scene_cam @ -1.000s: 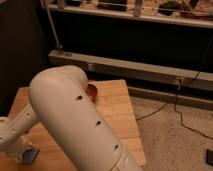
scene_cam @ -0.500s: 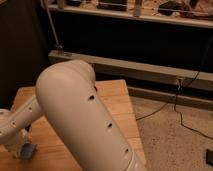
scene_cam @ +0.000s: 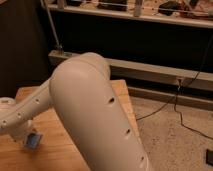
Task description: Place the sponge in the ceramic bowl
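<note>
Fingers of the gripper (scene_cam: 29, 145) are drawn together, raised over the table (scene_cam: 55, 152) near its left edge and toward its near side. The sponge (scene_cam: 34, 140), a small blue-grey pad, shows right at their tip. It looks pinched between them, though the contact itself is too small and dark to make out. I cannot tell whether the pad hangs just off the wood or touches it.

Most of the view is taken up by the robot's white arm (scene_cam: 95, 117), which runs from the lower right up to a broad elbow and then down left to the wrist. It covers the middle and far part of the table, and the ceramic bowl does not show anywhere. It may stand behind the arm, but that cannot be said from here. So the sponge is not seen lying in the bowl, and how near the two are cannot be judged.

I would expect the sponge to be very light, soft and springy. It should squash under a pinch rather than slip, and nothing about it is fragile. Taking hold across its short width, near the middle of the pad, would keep it from drooping or twisting. A grip by one wavy corner could let it fold and swing. Being glossy and hard, the bowl could chip, so it calls for a gentle release from low height.
</note>
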### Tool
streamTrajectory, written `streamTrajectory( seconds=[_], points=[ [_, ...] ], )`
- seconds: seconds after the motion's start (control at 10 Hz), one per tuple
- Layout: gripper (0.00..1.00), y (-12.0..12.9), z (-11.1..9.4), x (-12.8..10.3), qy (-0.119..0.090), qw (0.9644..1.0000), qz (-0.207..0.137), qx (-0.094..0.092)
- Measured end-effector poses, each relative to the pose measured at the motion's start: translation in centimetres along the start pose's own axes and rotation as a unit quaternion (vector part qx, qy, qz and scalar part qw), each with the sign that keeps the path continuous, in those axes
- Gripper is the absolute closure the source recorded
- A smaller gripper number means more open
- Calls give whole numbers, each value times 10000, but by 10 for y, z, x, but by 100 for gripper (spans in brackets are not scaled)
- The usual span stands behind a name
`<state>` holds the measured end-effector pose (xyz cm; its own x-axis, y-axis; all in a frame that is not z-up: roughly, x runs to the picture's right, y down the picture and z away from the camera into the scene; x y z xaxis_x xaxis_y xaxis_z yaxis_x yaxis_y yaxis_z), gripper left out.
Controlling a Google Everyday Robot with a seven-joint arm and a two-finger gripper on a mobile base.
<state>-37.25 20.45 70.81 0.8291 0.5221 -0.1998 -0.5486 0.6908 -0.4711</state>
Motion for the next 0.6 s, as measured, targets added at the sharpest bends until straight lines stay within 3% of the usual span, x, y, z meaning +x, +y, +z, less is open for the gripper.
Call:
streamTrajectory(
  seconds=[0.6],
  points=[
    [82, -79, -45, -7, -66, 9993, 115, 355]
  ],
)
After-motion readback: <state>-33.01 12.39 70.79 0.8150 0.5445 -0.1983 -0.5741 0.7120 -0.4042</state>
